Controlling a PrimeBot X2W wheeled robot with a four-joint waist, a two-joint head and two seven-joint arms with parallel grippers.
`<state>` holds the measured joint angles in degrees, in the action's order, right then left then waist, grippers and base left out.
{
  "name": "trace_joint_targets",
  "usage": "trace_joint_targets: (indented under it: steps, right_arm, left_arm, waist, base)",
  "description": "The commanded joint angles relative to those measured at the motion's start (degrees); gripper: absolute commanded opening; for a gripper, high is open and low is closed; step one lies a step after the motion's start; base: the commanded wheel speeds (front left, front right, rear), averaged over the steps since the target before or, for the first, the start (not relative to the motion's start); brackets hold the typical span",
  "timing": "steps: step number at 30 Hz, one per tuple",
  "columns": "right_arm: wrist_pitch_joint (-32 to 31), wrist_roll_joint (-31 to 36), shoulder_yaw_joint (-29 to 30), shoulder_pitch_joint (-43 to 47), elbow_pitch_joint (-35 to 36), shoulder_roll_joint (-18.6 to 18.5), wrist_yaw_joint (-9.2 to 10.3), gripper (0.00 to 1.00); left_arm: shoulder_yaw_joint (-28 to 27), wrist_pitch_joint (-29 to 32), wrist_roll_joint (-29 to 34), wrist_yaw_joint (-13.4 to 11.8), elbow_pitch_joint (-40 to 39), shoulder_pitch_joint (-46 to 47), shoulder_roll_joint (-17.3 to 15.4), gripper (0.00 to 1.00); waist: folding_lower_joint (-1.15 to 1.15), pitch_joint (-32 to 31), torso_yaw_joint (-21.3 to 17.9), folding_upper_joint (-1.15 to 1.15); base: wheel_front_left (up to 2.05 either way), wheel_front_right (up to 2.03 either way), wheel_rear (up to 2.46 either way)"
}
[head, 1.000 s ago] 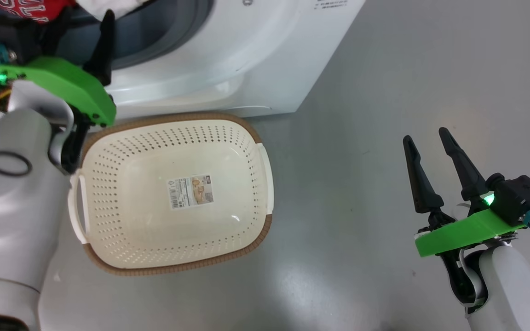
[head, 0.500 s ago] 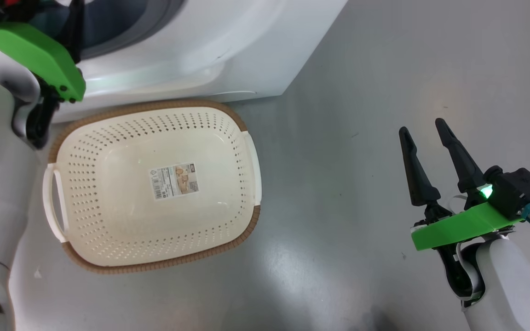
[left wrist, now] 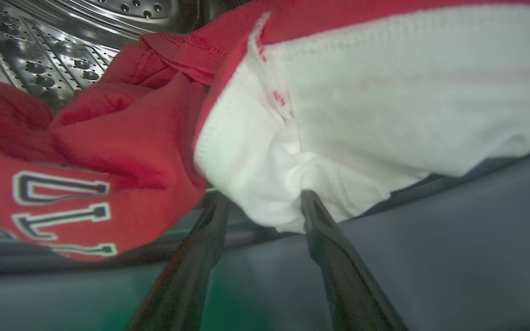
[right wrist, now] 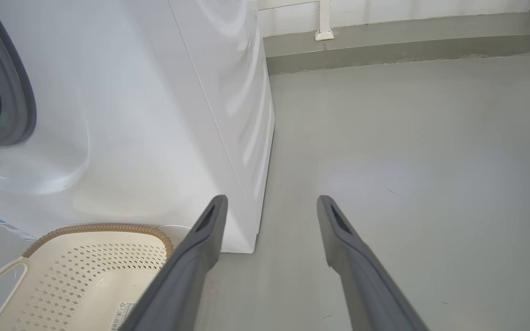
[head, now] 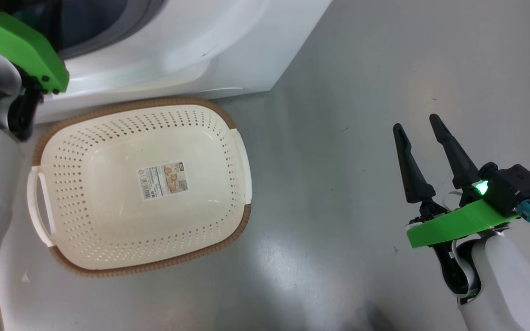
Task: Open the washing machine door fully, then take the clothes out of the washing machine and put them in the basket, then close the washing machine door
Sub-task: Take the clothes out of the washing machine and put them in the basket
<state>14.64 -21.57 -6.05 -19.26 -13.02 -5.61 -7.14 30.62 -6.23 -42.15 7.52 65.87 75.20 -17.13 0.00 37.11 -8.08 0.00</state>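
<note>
The right gripper (head: 414, 122) hangs released over the floor (head: 338, 193), jaws spread, well apart from the washer (head: 200, 46). The basket (head: 108, 220) sits on the floor just in front of the washer, below its opening. The left gripper (left wrist: 262, 198) is at the washer's mouth, its fingers astride a white fold of the clothes (left wrist: 131, 138). They do not pinch it yet. The red and white clothes lie heaped at the front of the washer's drum (left wrist: 62, 41).

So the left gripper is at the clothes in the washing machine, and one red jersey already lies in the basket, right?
Not quite. The basket holds just its paper label, as the head view shows. The left gripper is indeed at the clothes in the washing machine.
</note>
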Motion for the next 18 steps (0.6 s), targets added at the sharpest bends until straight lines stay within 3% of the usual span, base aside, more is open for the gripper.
trace_joint_targets:
  steps: [1,18]
  right_arm:
    - [0.36,-0.03,-0.99,0.25,1.09,-0.10,-0.35,1.00]
    - [0.36,0.35,0.24,1.16,0.82,-0.95,-0.35,1.00]
  left_arm:
    - [0.05,-0.77,-0.72,-0.03,-0.52,1.37,-2.80,0.00]
    - [2.91,-8.64,-3.74,-0.03,-3.90,-2.45,-2.00,0.00]
  waist:
    - [0.00,-0.05,-0.05,0.00]
    - [0.00,-3.82,2.85,0.00]
  base:
    - [0.00,0.00,0.00]
    - [0.00,0.00,0.00]
